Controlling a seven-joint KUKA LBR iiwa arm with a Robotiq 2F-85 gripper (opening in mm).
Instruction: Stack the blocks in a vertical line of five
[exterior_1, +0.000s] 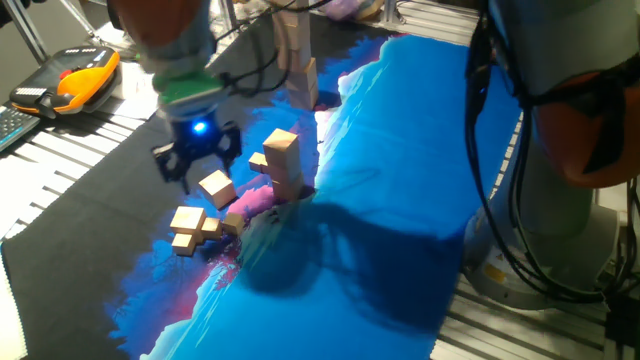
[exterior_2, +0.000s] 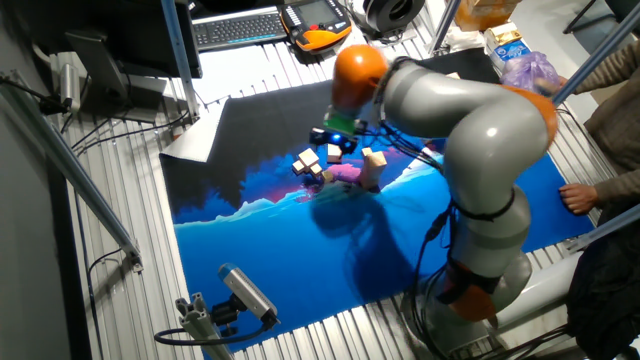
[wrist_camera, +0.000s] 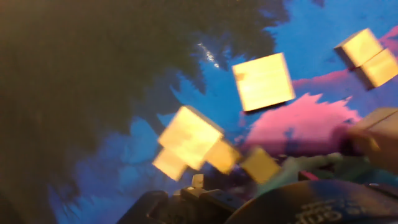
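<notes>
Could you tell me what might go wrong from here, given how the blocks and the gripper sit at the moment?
1. The gripper hangs low beside the short stack; a sideways sweep could topple it.
2. The loose blocks lie bunched and touching, so closing on one may shove or drag its neighbours.
3. The single block near the fingers sits rotated, so a grasp may catch its corners and slip. Whether the fingers are open cannot be told here.

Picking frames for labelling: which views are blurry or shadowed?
Hand view: motion-blurred, blocks smeared and glaring. One fixed view: sharper, the arm's dark shadow lies across the blue mat, gripper lit by its blue LED. Other fixed view: clear, blocks tiny.
</notes>
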